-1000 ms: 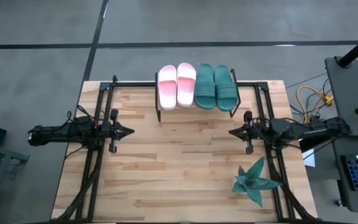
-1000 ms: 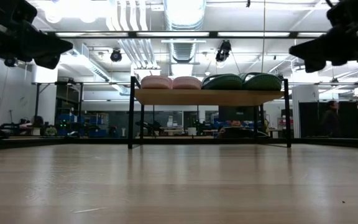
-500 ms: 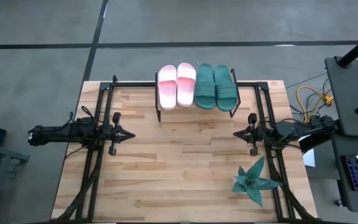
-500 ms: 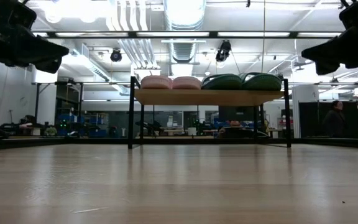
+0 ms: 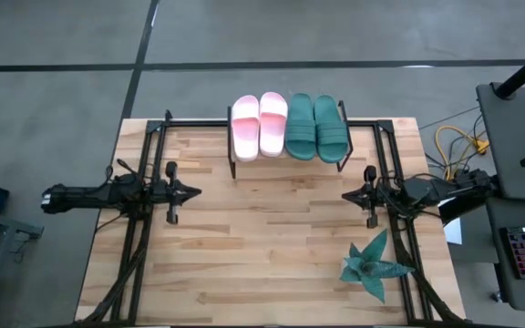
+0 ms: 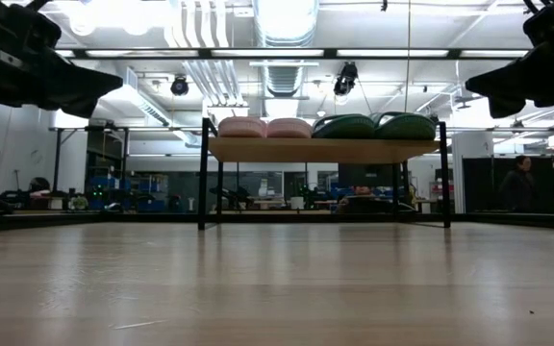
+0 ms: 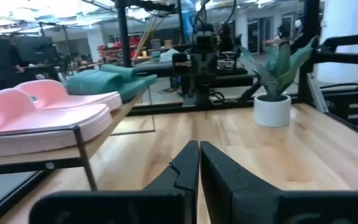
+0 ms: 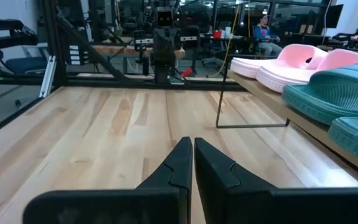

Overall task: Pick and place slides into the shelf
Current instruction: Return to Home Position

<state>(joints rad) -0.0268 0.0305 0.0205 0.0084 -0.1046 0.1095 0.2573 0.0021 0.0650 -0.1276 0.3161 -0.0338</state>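
Two pairs fill the shelf at the worktop's far edge: pink slides on the left, teal slides just beside them on the right. The left gripper hangs above the worktop's left side, well apart from the shelf, fingers pressed together. The right gripper hangs above the right side, pointing toward the left one, fingers likewise together, with a plant near it.

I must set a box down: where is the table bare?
Bare: the table between the left gripper, the right gripper and the shelf; also left of the plant. Crowded: the shelf top, full of slides.
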